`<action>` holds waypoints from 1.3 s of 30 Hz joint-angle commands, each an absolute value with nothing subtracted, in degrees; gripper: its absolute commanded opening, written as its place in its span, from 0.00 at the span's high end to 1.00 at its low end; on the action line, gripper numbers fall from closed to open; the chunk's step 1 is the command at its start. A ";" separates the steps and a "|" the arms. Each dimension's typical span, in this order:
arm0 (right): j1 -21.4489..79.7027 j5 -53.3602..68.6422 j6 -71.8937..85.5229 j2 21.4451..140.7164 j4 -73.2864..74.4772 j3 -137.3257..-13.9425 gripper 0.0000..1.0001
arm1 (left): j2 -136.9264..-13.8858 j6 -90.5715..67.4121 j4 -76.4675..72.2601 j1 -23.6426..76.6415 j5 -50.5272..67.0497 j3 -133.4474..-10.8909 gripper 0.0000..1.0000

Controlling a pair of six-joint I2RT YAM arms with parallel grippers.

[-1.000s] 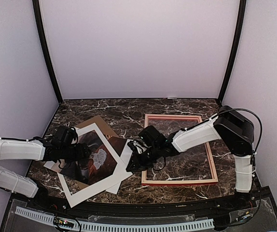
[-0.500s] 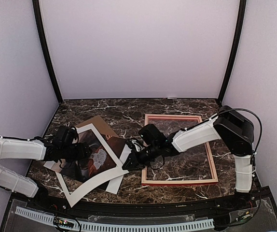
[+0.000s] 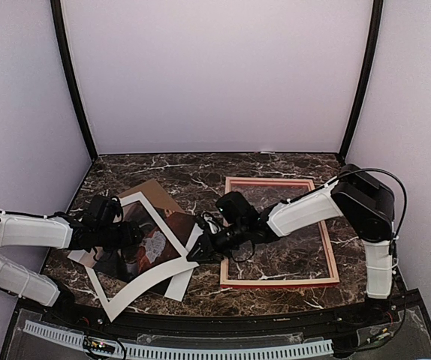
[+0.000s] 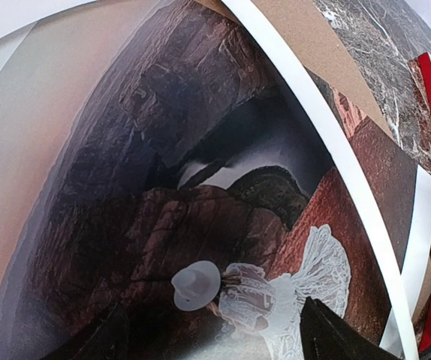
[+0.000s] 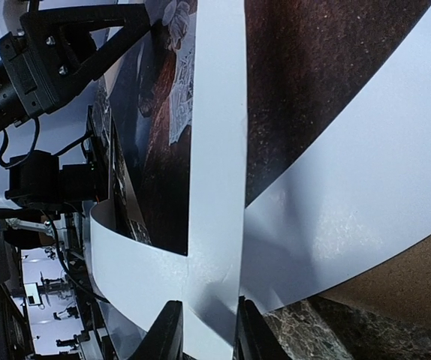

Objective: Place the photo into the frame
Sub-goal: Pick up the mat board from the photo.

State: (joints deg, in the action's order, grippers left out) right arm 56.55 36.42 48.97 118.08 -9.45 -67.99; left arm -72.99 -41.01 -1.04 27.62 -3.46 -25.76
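count: one photo (image 3: 154,246), one frame (image 3: 279,283), one white mat (image 5: 217,112), one brown backing board (image 3: 154,187), two arms with one gripper each, all on a dark marbled table (image 3: 200,169). left gripper (image 4: 212,311): jaws spread wide, nothing between them, poised over the lower part of the photo near its white figure; whether the fingertips touch the paper cannot be told. right gripper (image 5: 206,315): jaws drawn narrow, one finger on each side of the mat's near right corner, the white strip in the gap between them, but they are not yet closed on the mat; that side of the mat stands raised and bowed off the sheets beneath. the photo lies picture side up on the left half of the table, skewed, resting on the backing board and showing through the mat's cutout, its white right margin exposed below the lifted mat. it sits left of the frame, near the frame's left rail and outside it. the frame lies flat on the right half of the table, pale face up; inside its opening only the marbled table surface shows, and the right arm reaches across its left rail.
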 commanded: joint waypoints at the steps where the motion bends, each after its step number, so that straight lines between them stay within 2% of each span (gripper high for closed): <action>1: 55.83 37.53 49.74 118.22 -12.13 -67.23 0.75 | -73.74 -41.78 2.28 28.04 -2.15 -25.11 0.19; 11: 55.59 38.75 50.50 118.55 -13.18 -67.86 0.72 | -73.50 -41.51 3.17 28.04 -2.99 -25.83 0.19; 19: 55.59 38.73 49.42 118.94 -11.39 -69.73 0.86 | -72.20 -40.15 6.81 28.04 -5.47 -28.29 0.19; 25: 56.51 38.19 46.09 118.89 -5.98 -75.25 1.00 | -65.67 -37.32 14.81 28.03 -10.75 -32.77 0.18; 31: 58.74 39.83 42.55 121.26 -1.05 -84.07 1.00 | -58.78 -33.58 21.89 28.04 -15.65 -39.41 0.15; 39: 60.70 42.75 39.31 123.31 3.32 -93.85 1.00 | -58.39 -29.25 29.67 27.68 -21.39 -48.64 0.13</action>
State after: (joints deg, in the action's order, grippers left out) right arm 59.66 40.14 42.11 122.45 0.69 -89.97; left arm -58.74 -32.60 23.33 27.66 -17.37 -45.04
